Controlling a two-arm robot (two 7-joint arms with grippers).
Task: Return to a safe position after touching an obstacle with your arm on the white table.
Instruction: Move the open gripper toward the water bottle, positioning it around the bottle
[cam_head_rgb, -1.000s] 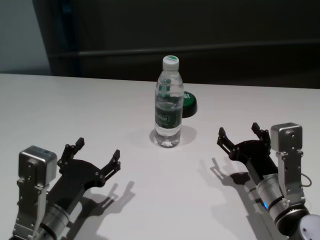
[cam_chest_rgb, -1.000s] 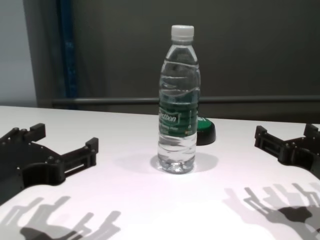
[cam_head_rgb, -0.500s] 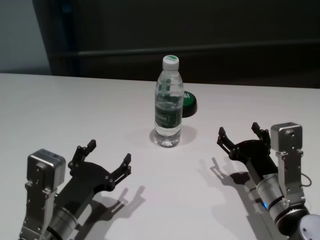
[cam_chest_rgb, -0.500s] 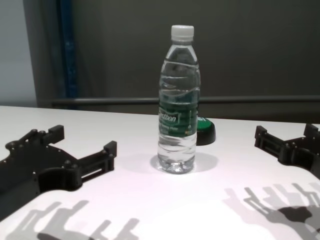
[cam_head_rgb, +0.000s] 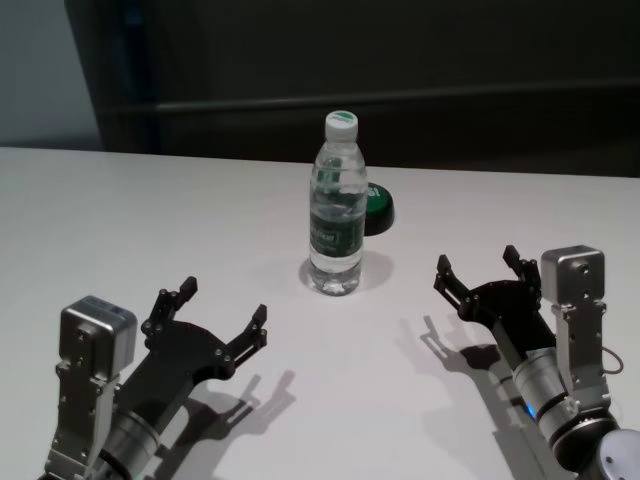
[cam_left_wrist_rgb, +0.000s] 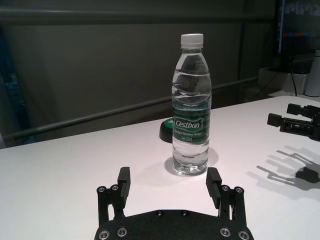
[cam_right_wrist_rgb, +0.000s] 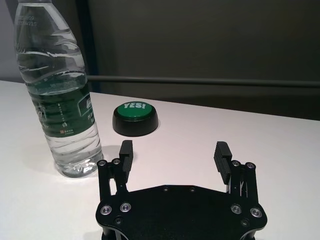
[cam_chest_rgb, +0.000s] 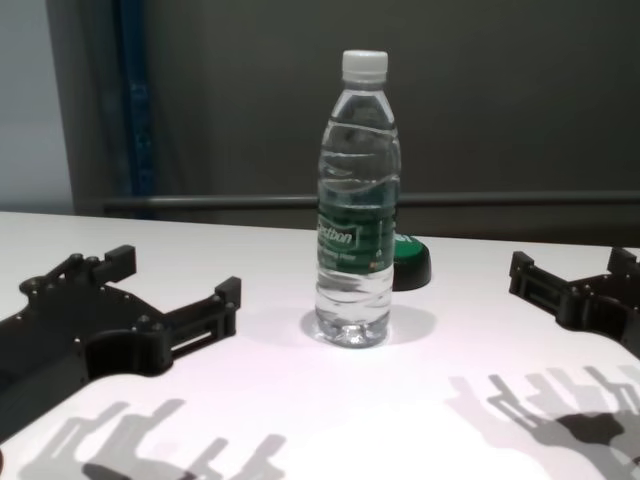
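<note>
Head view: bottle (cam_head_rgb: 337, 205) stands upright at frame centre on the white worktop (cam_head_rgb: 150, 220). Left pincer (cam_head_rgb: 213, 322), lower left, fingers apart, clear of the bottle. Right pincer (cam_head_rgb: 482, 272), lower right, apart, idle. Contact and retreat judged not yet done.

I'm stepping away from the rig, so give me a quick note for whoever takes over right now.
Left claw: open, empty, low over the white table, near-left of the water bottle, not touching it.
Right claw: open, empty, parked near-right of the bottle, also apart from it.
Bottle: upright, capped, mid-table. A green push button sits just behind it.
Done: nothing knocked over; both arms are off the bottle.
Left: these views alone do not show whether the bottle was already touched. Check that, then confirm the left arm ends in its safe position.
</note>
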